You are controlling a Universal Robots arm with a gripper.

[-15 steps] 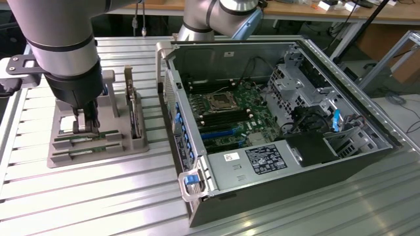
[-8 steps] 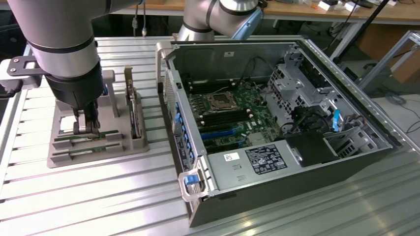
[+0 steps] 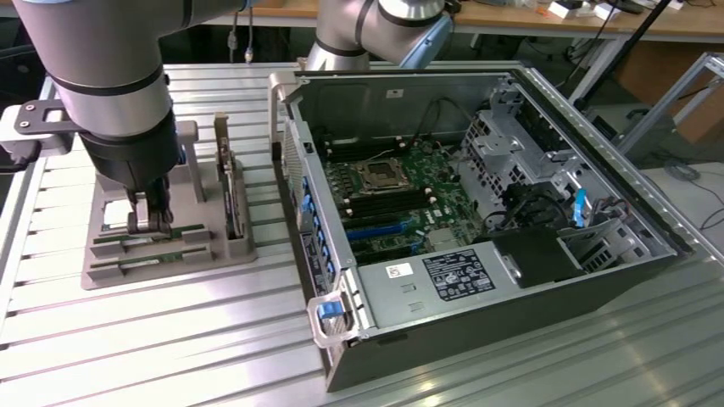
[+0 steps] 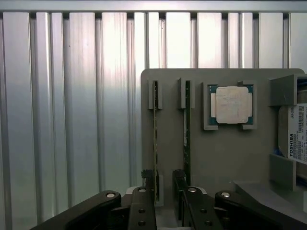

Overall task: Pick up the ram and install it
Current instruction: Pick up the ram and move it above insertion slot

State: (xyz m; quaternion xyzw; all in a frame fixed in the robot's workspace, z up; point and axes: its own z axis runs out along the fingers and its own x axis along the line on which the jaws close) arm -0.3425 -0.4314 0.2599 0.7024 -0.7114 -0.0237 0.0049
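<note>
Hovering low over the grey holder (image 4: 216,158), the tool (image 4: 163,181) is released, its two fingers apart and gripping nothing. From where I stand, the step in hand is getting lined up on the ram (image 4: 155,134) before closing. The ram stands on its long edge in a pair of slots, and its near end reaches into the gap between the fingers, closer to one finger than the other. A second stick (image 4: 187,129) sits in the neighbouring slots just outside the other finger. I'd say the tool wants nudging sideways until the ram is centred in the gap, so that both pads meet the flat faces together and don't shove the board against its slot. That shift would also keep the outer finger from clipping the second stick. A straight descent and a square pinch look safest, since the slots allow only a clean lift upward. The ram's long axis lies level, running straight away from the tool along the holder and parallel to the ribs of the desk (image 4: 72,120), with the thin top edge facing up at the wrist. The fingers close across its thickness, which suits it. Further off to the side of the second stick lie a square processor (image 4: 232,104) and a labelled drive (image 4: 297,139).
</note>
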